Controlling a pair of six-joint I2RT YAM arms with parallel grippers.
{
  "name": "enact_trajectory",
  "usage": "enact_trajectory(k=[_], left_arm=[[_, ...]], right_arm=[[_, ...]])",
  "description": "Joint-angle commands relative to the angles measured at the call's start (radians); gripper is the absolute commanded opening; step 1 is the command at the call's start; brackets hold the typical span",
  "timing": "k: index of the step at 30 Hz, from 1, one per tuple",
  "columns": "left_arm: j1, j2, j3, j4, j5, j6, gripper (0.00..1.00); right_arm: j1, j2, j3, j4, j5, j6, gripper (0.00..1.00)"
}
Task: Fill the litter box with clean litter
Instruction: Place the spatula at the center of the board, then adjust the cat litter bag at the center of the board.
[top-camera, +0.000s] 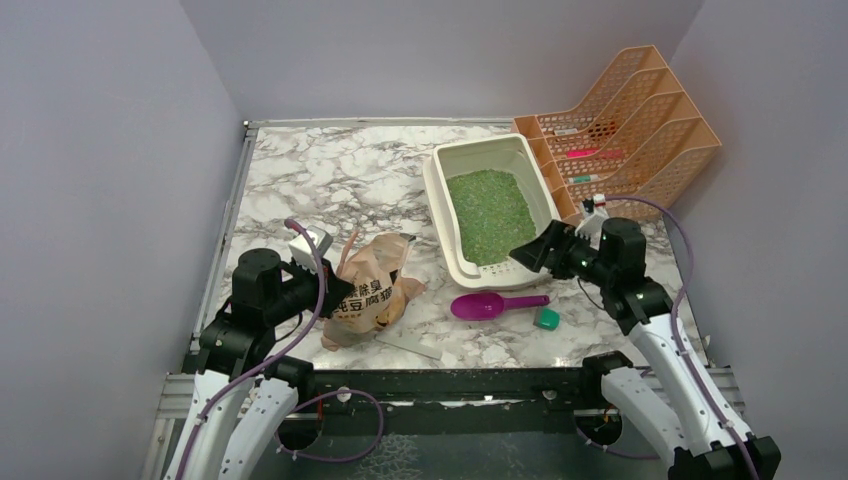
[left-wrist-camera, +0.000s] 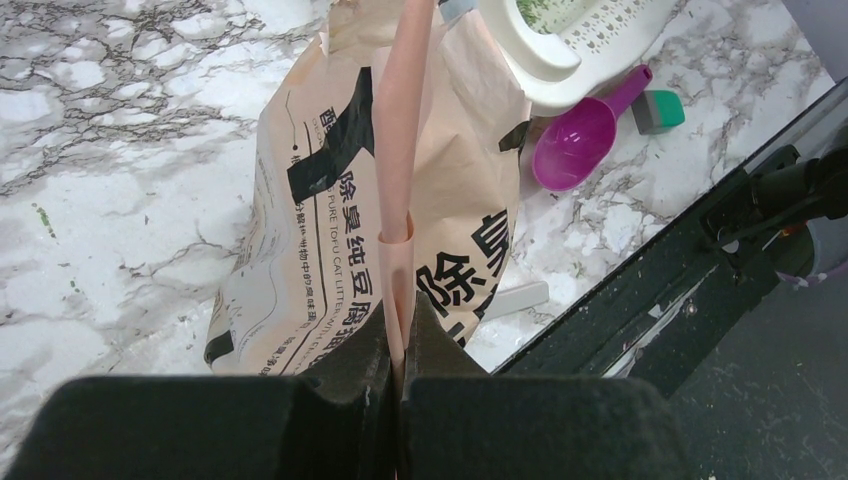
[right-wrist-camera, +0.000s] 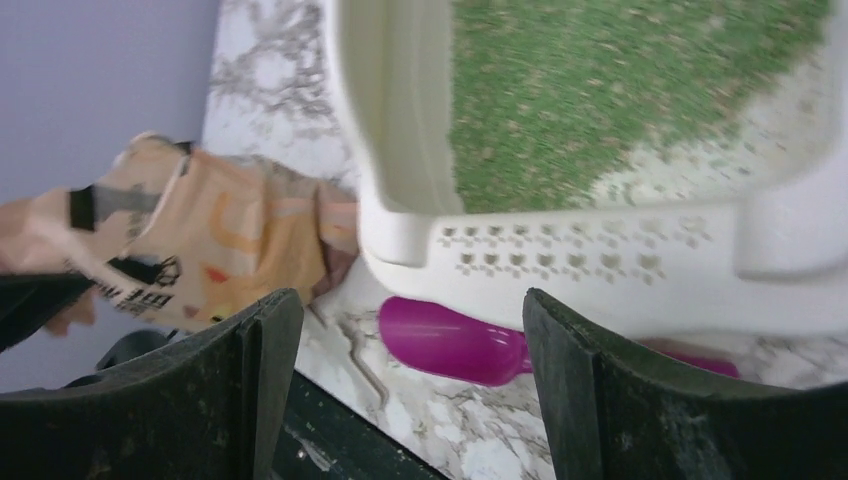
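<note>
On a marble table (top-camera: 330, 170), a cream litter box (top-camera: 480, 155) sat far right, green clean litter (top-camera: 490, 215) covering most of its floor; filling looked largely done. A slumped paper bag (top-camera: 370, 295) lay left, its handle (left-wrist-camera: 405, 120) pinched in the left gripper (left-wrist-camera: 402, 340). The right gripper (right-wrist-camera: 410, 315) hung spread, empty, by the box's near rim.

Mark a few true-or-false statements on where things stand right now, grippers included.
The litter box holds green litter. True.
The left gripper is open, clear of the bag. False: it is shut on the bag's pink strip.
The scoop lies inside the litter box. False: it lies on the table in front of it.
The right gripper is open, holding nothing. True.
</note>
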Motion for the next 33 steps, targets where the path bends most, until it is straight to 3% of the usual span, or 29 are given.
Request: enact_trajectory(k=[1,4,8,11,15,20,28,33], left_arm=[[0.007,-0.005,-0.005,-0.012,0.034,0.024,0.0],[0.007,-0.017,0.018,-0.012,0.042,0.037,0.0],[0.007,-0.031,0.05,0.004,0.113,0.031,0.0],[0.007,-0.016,0.082,-0.009,0.139,0.013,0.0],[0.007,-0.021,0.138,-0.026,0.16,0.004,0.0],[0.007,-0.004,0.171,-0.069,0.189,0.002,0.0],[0.007,0.01,0.173,-0.09,0.207,-0.012,0.0],[0.006,0.018,0.182,-0.103,0.215,0.0,0.0]], right_arm=[[0.0,0.039,-0.021,0.394,-0.34,-0.037,0.83],[0.035,0.148,-0.046,0.708,-0.598,-0.045,0.83],[0.188,0.361,0.118,0.605,-0.584,-0.314,0.84],[0.253,0.464,0.146,0.739,-0.659,-0.402,0.86],[0.346,0.549,0.193,0.765,-0.665,-0.715,0.9],[0.442,0.684,0.327,0.532,-0.713,-1.084,0.91],[0.55,0.896,0.445,0.517,-0.772,-1.174,0.92],[0.569,0.992,0.522,0.497,-0.731,-1.177,0.92]])
